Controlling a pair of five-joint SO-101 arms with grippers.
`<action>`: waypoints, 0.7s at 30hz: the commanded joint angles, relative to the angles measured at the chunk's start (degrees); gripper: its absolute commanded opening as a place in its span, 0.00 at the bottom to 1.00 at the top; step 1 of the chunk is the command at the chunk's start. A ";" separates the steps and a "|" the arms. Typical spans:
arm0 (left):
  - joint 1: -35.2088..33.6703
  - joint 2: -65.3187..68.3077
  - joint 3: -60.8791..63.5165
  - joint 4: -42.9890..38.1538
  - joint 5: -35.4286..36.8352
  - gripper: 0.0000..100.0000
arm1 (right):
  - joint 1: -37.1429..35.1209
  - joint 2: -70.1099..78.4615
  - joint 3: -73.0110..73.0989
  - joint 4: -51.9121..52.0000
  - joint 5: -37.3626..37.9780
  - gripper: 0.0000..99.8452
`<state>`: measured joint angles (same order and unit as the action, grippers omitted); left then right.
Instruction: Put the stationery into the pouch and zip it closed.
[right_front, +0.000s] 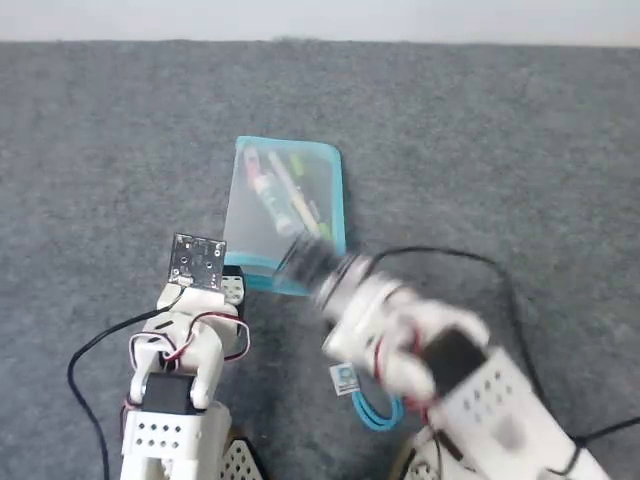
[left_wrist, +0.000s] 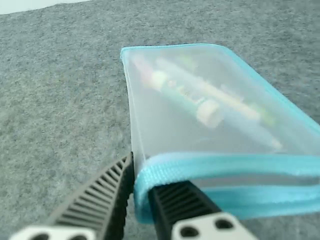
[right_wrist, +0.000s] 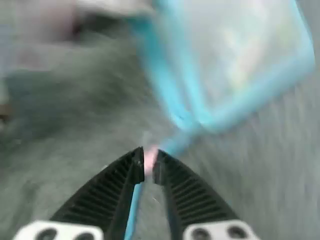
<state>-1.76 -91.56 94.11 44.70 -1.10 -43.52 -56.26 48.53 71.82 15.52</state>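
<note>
A translucent pouch (right_front: 252, 232) with teal edging lies mid-table, several pens and markers (right_front: 285, 195) inside it. My left gripper (right_front: 238, 272) sits at the pouch's near left corner. In the left wrist view the gripper (left_wrist: 141, 175) is shut on the teal zipper edge of the pouch (left_wrist: 165, 130), with the pens (left_wrist: 200, 100) showing through the wall. My right gripper (right_front: 305, 262) is at the near right corner. In the right wrist view it (right_wrist: 148, 156) is nearly shut and starting to open, holding nothing, with a small pale piece beyond its fingertips just off the pouch (right_wrist: 235, 55) corner.
Grey carpet-like cloth (right_front: 480, 150) covers the table. A teal cord loop with a small tag (right_front: 372, 405) lies under the right arm. Black cables (right_front: 470, 258) trail near both arm bases. A pale wall edge runs along the far side.
</note>
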 joint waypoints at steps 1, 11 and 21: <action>-0.44 -0.44 -4.26 -2.02 0.97 0.01 | 4.97 11.03 -3.08 -1.27 -10.29 0.24; -0.53 -0.53 -4.18 -0.79 0.88 0.01 | -1.45 26.68 -2.90 -8.57 -11.16 0.27; -0.44 -0.53 -4.00 -1.05 0.79 0.01 | -0.66 38.02 -1.67 -19.38 -14.07 0.16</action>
<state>-1.76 -91.56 94.11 44.70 -1.10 -44.66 -19.96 48.44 55.38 2.59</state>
